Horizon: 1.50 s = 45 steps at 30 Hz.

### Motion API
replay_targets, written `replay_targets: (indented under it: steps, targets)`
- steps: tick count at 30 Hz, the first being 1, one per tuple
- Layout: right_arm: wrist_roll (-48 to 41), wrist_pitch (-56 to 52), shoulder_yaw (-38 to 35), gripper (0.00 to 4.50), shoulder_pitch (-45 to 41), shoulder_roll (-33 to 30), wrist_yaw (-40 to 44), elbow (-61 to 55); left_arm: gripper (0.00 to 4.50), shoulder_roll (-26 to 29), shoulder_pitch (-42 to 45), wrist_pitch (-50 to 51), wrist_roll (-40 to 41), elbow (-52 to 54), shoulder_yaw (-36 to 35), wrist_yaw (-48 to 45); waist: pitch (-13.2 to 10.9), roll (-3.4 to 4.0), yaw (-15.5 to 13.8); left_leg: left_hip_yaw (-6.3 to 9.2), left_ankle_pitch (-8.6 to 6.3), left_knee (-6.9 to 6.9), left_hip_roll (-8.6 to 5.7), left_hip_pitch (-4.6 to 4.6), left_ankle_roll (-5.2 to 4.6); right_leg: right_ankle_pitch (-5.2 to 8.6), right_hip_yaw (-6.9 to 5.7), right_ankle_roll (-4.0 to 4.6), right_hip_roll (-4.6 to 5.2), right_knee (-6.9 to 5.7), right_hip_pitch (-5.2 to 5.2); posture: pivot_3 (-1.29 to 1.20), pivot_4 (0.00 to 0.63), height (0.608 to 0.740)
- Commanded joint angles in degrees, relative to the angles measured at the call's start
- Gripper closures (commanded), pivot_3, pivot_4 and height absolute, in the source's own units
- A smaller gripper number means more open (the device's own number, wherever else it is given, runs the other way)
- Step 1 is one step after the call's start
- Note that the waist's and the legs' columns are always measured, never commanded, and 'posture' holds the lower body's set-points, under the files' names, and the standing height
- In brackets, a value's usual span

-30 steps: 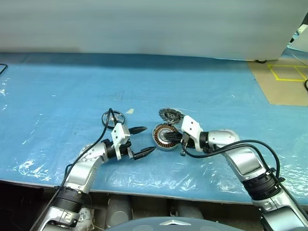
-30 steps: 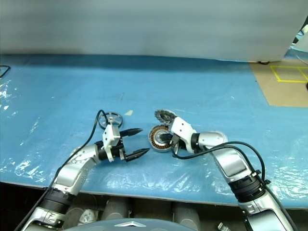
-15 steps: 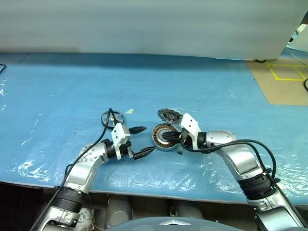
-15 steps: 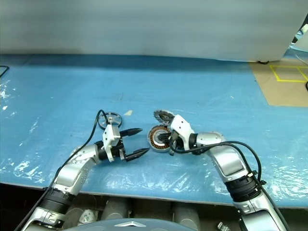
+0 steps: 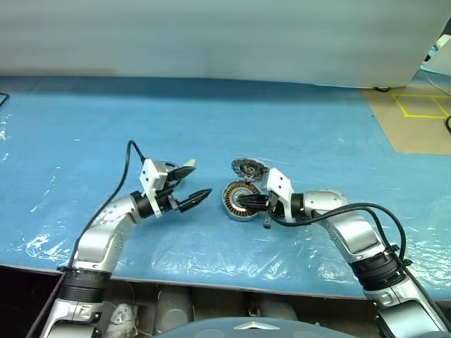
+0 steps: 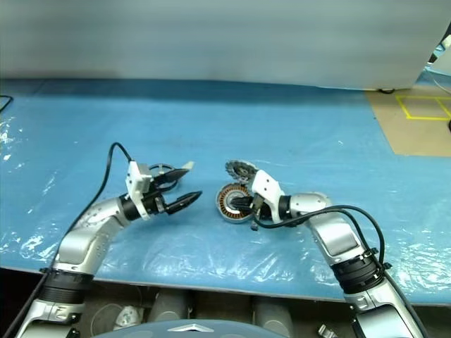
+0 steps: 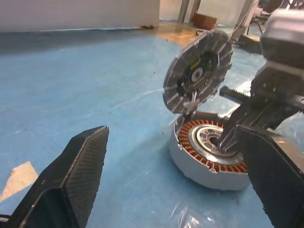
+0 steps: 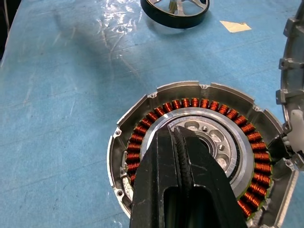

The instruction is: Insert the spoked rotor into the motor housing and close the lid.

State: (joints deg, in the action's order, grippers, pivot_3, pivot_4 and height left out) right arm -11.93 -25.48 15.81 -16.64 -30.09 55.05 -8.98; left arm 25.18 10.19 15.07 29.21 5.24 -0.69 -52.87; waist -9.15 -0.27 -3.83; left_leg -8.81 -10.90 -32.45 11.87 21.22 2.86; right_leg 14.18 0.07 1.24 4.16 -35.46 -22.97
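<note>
On my left, the left gripper (image 6: 177, 191) hangs above the blue-covered bench (image 5: 84, 127) with its fingers (image 7: 71, 185) spread wide and nothing between them. The spoked rotor (image 6: 161, 171) lies flat on the bench just behind that gripper, on the far side, partly hidden by the wrist; I can make out only a bit of its rim in the head views, though the right wrist view shows the dark rim and spokes (image 8: 176, 6) plainly. A small tan scrap (image 8: 235, 26) lies beside it.

Toward the middle, the motor housing (image 5: 241, 201) sits flat, its copper windings facing up. The lid (image 5: 248, 168) stands tilted open on the housing's far edge, fins turned toward the left arm.

On the right, the right gripper (image 8: 183, 161) has its fingers pressed together, tips resting in the housing's centre, seemingly steadying it.

As I judge it, the left arm is much the nearer to the rotor, which lies behind its fingers rather than ahead of them. The gripper points toward the housing, so I would have to swing it back over the ring before closing.
</note>
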Motion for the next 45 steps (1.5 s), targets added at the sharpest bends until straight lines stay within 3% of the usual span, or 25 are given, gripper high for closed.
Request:
replay_targets:
  steps: [1,5,10,17,23,29,45]
  targets:
    - [-0.6,0.6,0.8,4.5,-1.7,1.1,0.5,-0.9,0.58,3.5,2.1,3.8,3.8,2.7,-4.0,-1.1,0.0,0.0,0.0,0.0,0.0,0.0,0.0,0.0,0.0,0.0,0.0,0.0,0.0,-0.01,-0.01,0.0,0.15,0.74]
    - [-0.2,1.1,1.6,4.5,-3.3,2.4,0.7,-0.1,1.88,10.1,5.4,7.2,3.6,-0.1,-5.7,-3.6,0.0,0.0,0.1,0.0,0.0,0.0,-0.01,0.03,0.0,0.0,0.0,0.0,-0.01,-0.01,-0.04,0.0,0.15,0.74]
    - [1.1,1.9,4.3,4.5,-3.9,4.7,0.5,0.7,1.88,18.5,9.5,10.7,2.2,-6.2,-5.6,-9.4,0.0,-0.01,0.0,0.0,0.01,-0.01,-0.02,0.03,0.01,0.0,-0.02,0.0,-0.01,-0.03,-0.04,0.0,0.15,0.74]
    - [1.9,3.6,6.2,4.5,-5.4,8.3,-0.3,3.3,1.88,26.3,13.9,17.9,-0.3,-12.4,-2.4,-15.1,0.0,-0.02,0.1,0.01,0.01,0.05,-0.03,0.06,0.03,0.0,-0.04,0.0,0.0,-0.04,-0.08,0.0,0.15,0.74]
    - [2.7,6.5,7.0,4.5,-5.5,11.2,-0.6,6.7,1.88,24.9,19.0,19.4,-5.1,-17.3,0.3,-11.9,0.0,-0.04,-0.1,0.04,0.02,0.01,-0.04,0.11,0.04,0.0,-0.08,0.0,0.03,-0.1,-0.08,0.0,0.15,0.74]
    - [2.8,7.6,6.6,4.5,-4.7,12.3,-1.3,7.7,1.88,19.6,23.5,17.0,-11.5,-18.5,4.1,-6.1,0.0,-0.06,-0.1,0.13,0.02,-0.08,-0.04,0.18,0.04,-0.01,-0.15,0.0,0.04,-0.12,-0.05,0.0,0.15,0.74]
    - [4.1,7.7,7.7,4.5,-2.3,13.6,-4.5,7.1,1.88,18.2,25.3,14.7,-17.8,-21.2,7.6,-9.0,0.0,-0.07,0.0,0.16,0.02,-0.04,-0.02,0.17,0.05,-0.01,-0.16,0.0,0.02,-0.13,-0.07,0.0,0.15,0.74]
